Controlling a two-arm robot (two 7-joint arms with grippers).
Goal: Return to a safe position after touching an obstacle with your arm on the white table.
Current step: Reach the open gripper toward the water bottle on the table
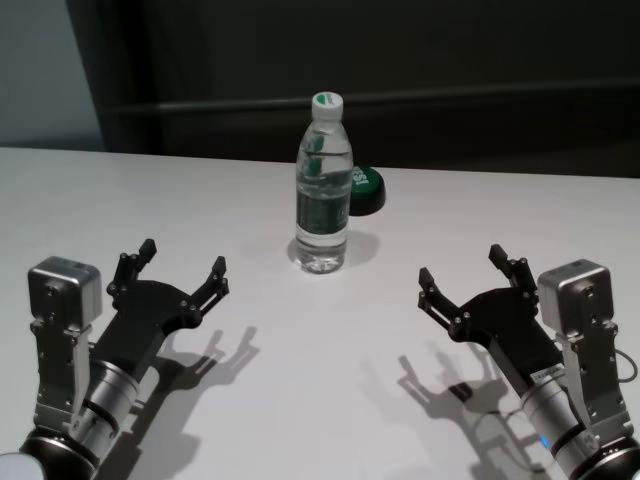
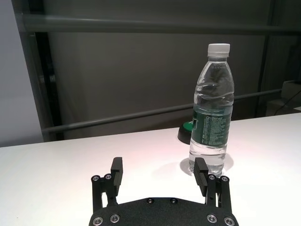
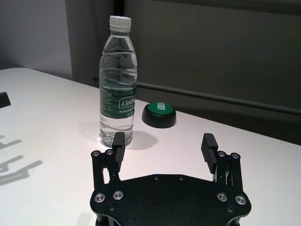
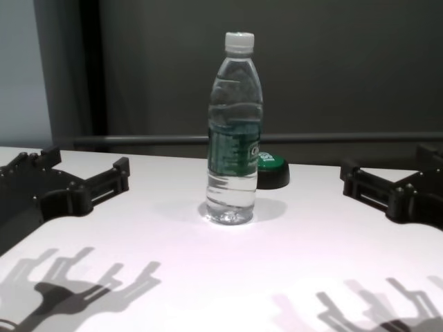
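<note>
Both grippers clear of the bottle, arms drawn back low

Noted: left gripper low over the white table, fingers spread apart and holding nothing. Noted likewise: right gripper, fingers apart, nothing between them. Obstacle upright ahead of both, roughly midway between them and well apart from each; from the left wrist camera, standing beyond and off to one side of the fingertips, not between them. Black button with green top just behind the obstacle, farther from either tool. No contact visible anywhere. Judged: symmetrical, withdrawn posture consistent with a retreat to safety, open jaws and wide spacing leaving margin on either side of the obstacle. Bottle standing, not toppled. Remaining risk judged low unless either arm swings inward across the centre line
</note>
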